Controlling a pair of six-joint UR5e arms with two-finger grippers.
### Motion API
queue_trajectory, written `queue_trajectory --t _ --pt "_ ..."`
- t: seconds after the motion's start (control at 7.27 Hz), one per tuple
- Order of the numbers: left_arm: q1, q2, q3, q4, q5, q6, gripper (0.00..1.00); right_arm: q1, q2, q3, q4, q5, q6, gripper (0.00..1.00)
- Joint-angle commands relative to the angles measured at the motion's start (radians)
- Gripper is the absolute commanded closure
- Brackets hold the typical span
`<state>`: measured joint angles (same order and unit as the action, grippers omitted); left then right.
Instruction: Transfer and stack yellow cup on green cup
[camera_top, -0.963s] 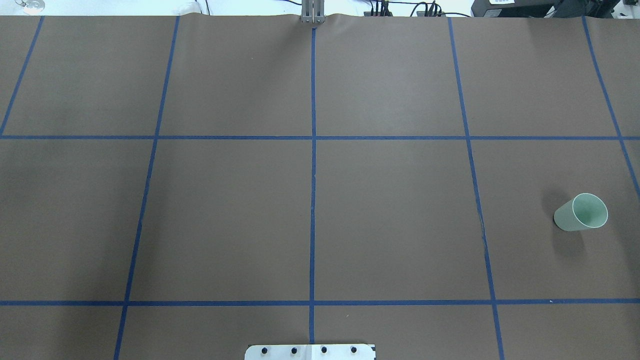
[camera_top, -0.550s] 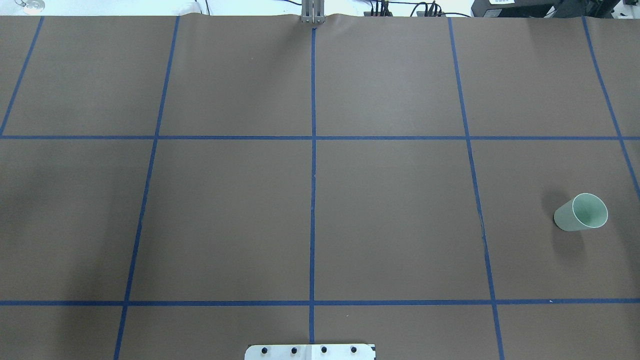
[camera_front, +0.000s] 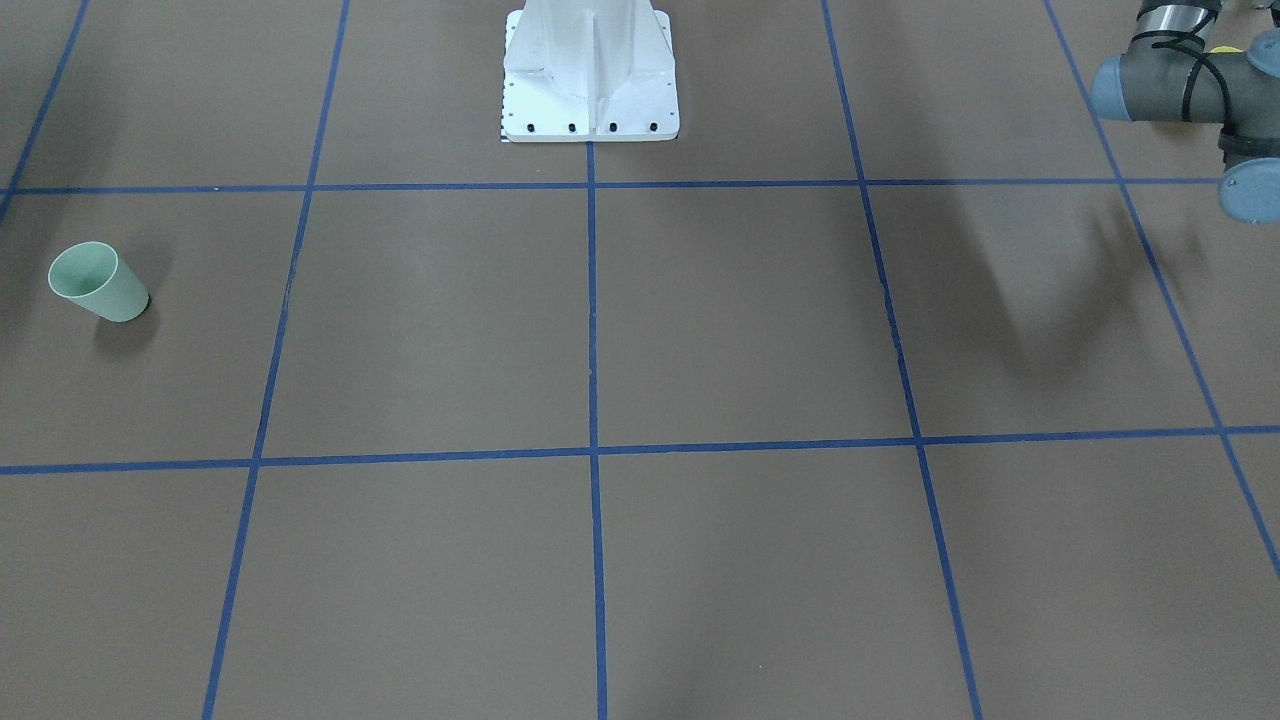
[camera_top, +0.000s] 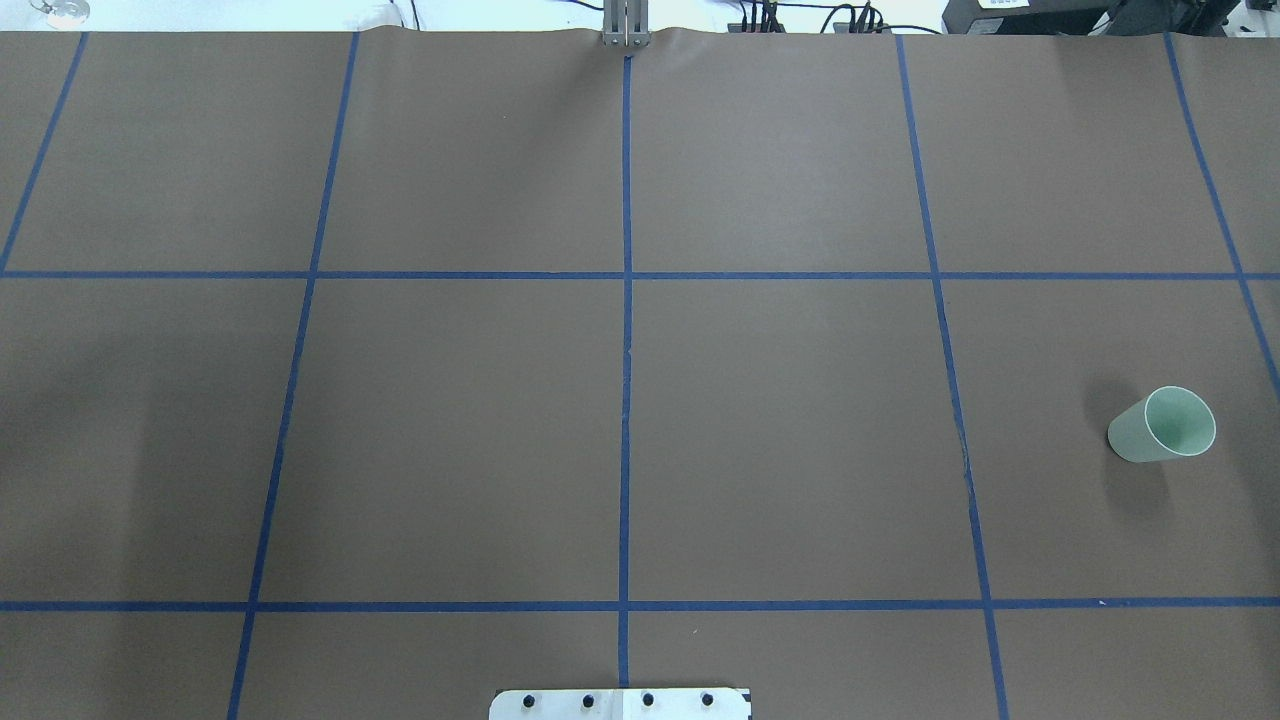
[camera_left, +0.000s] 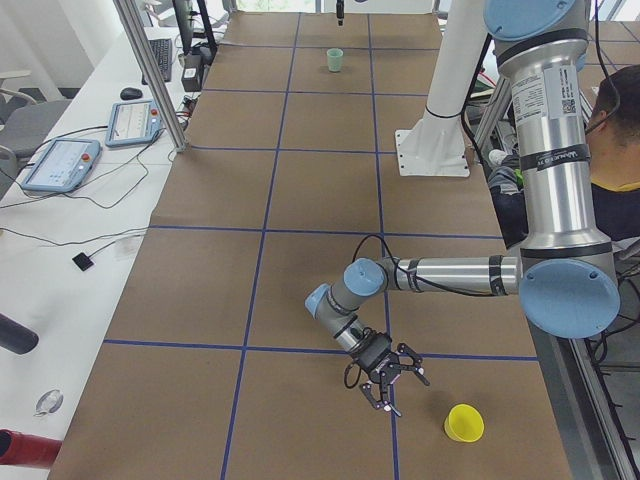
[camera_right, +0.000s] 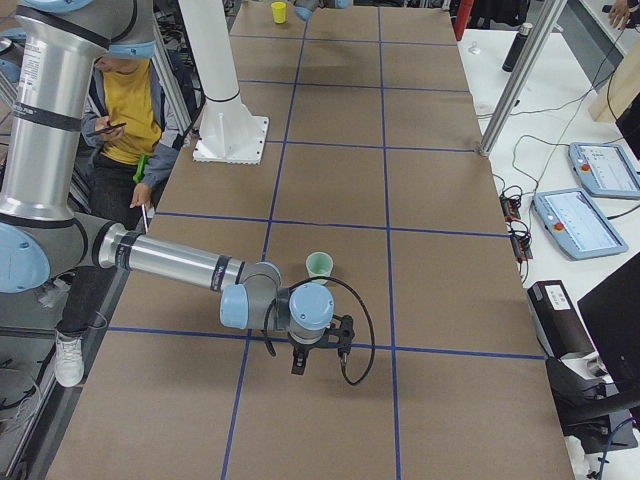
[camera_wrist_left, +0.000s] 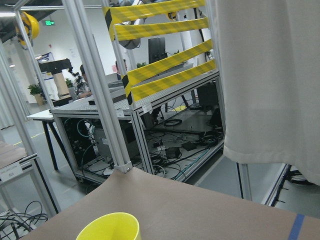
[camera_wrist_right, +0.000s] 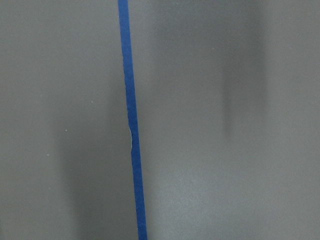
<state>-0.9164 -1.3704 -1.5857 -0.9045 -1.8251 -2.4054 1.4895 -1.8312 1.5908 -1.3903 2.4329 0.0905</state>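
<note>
The green cup (camera_top: 1160, 425) stands upright on the brown table, on my right side; it also shows in the front view (camera_front: 98, 283) and both side views (camera_right: 319, 264) (camera_left: 335, 60). The yellow cup (camera_left: 463, 423) stands upright near the table's left end; its rim shows at the bottom of the left wrist view (camera_wrist_left: 107, 227). My left gripper (camera_left: 398, 390) hangs low over the table a short way from the yellow cup, apart from it; it is open. My right gripper (camera_right: 300, 362) points down at the table near the green cup; it is open.
The white robot base (camera_front: 590, 70) stands at the table's near edge. Blue tape lines (camera_wrist_right: 131, 125) divide the table into squares. A seated person (camera_right: 125, 120) is beside the base. Tablets (camera_left: 60, 165) and cables lie on a side bench. Metal frame posts (camera_wrist_left: 97, 85) stand at the table's left end.
The green cup has not moved. A faint shadow at the left edge of the overhead view has shifted slightly.
</note>
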Motion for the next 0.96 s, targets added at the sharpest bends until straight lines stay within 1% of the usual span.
queue_trajectory --t 0.0,0.14,0.41,0.55,0.83 --pt "0.074 -0.002 0.027 0.003 -0.091 -0.104 0.00 0.000 0.006 -0.002 0.001 0.000 0.002 0.00" --pt "0.082 -0.004 0.074 -0.002 -0.092 -0.129 0.00 0.000 0.006 -0.002 0.001 0.001 0.000 0.00" --pt "0.083 -0.009 0.151 -0.066 -0.092 -0.142 0.00 0.000 0.006 -0.002 0.001 0.001 0.000 0.00" --pt "0.085 -0.010 0.177 -0.095 -0.092 -0.150 0.00 0.000 0.006 -0.002 0.001 0.001 0.000 0.00" --pt "0.102 -0.013 0.203 -0.109 -0.118 -0.153 0.00 0.000 0.007 -0.002 0.001 0.001 0.000 0.00"
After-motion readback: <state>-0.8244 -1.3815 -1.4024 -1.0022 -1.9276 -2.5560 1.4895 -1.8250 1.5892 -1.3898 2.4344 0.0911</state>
